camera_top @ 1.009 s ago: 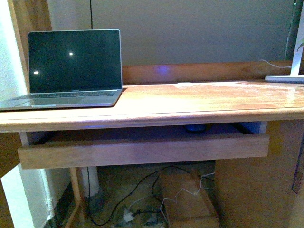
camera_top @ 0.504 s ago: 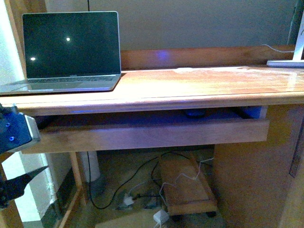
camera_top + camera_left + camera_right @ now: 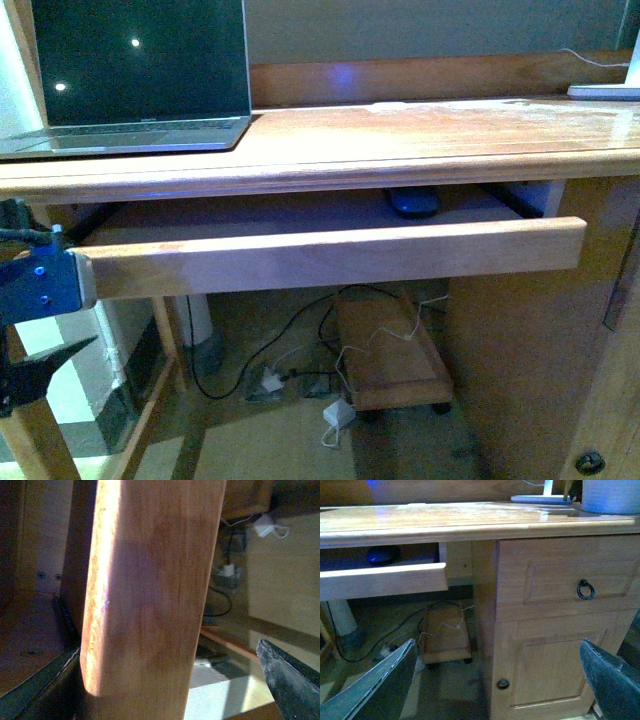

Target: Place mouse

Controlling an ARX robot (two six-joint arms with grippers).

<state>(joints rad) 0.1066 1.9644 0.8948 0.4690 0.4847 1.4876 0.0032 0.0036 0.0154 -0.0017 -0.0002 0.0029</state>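
Observation:
The mouse (image 3: 413, 201) is a small dark oval lying at the back of the pulled-out wooden drawer (image 3: 330, 255) under the desk top. It also shows in the right wrist view (image 3: 381, 555). My left gripper (image 3: 85, 312) is open at the left end of the drawer front, with the board's end between its jaws. In the left wrist view the drawer front (image 3: 150, 595) fills the picture and one dark finger (image 3: 290, 685) stands clear of it. My right gripper (image 3: 495, 680) is open and empty, low in front of the cabinet door, far from the mouse.
An open laptop (image 3: 130, 80) sits on the desk's left, a white lamp base (image 3: 605, 91) at the far right. A cabinet with a ring handle (image 3: 585, 589) and door knob (image 3: 503, 684) stands on the right. A wheeled wooden board (image 3: 390, 350) and cables lie under the desk.
The drawer has come out further towards me. My left gripper came into view at the drawer front's left end. The camera view has dropped and moved closer.

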